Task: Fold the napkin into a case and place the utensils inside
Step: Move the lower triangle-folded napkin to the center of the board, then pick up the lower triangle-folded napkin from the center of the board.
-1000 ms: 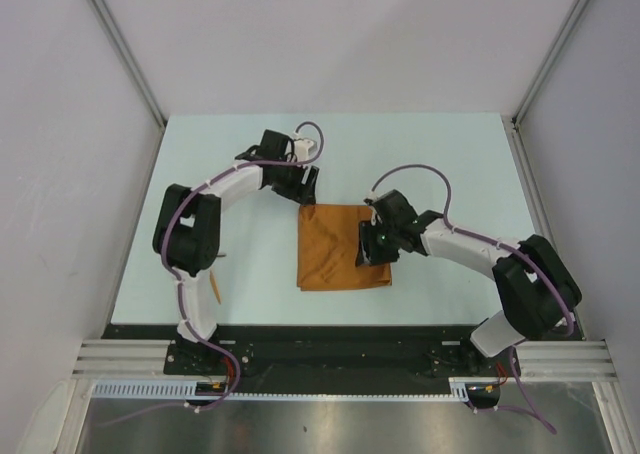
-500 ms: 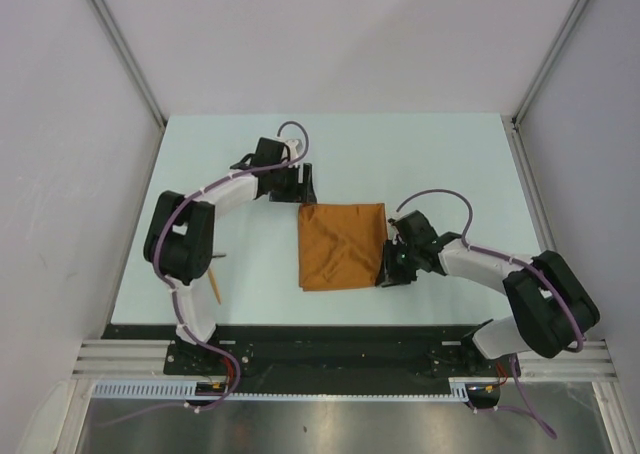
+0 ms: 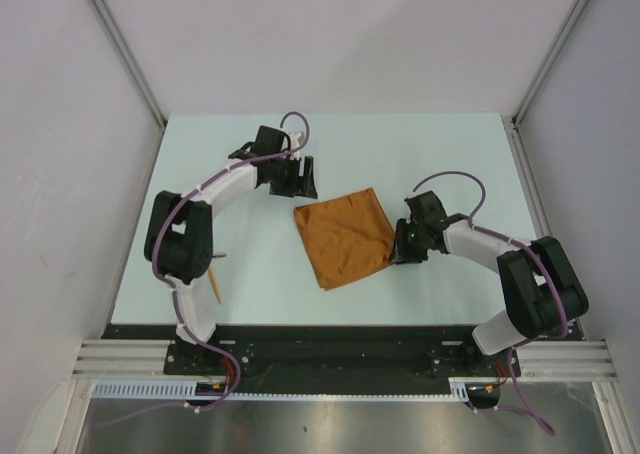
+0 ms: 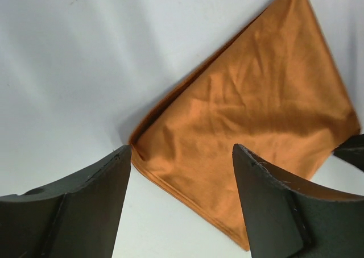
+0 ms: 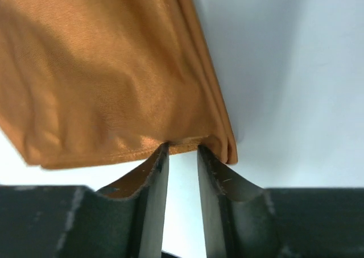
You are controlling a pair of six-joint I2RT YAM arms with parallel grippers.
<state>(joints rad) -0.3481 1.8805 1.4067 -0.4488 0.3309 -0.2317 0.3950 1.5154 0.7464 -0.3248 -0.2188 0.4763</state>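
The rust-orange napkin [image 3: 343, 239] lies folded in layers on the pale table, turned so it sits like a diamond. My right gripper [image 3: 399, 254] is at its right corner; in the right wrist view the narrow jaws [image 5: 182, 148] are slightly open at the puckered layered edge of the napkin [image 5: 102, 76]. My left gripper [image 3: 298, 180] is open and empty just beyond the napkin's far left corner; in the left wrist view [image 4: 182, 150] that corner of the napkin [image 4: 250, 110] lies between the spread fingers. One slim orange utensil [image 3: 214, 290] lies by the left arm's base. The spoon is out of view.
The table's front edge [image 3: 330, 324] runs just below the napkin. Grey side walls and metal posts close in the table on the left, right and back.
The napkin has turned counter-clockwise from square to diamond, its right corner drawn along with my right gripper. My left gripper has shifted slightly near the far left corner.
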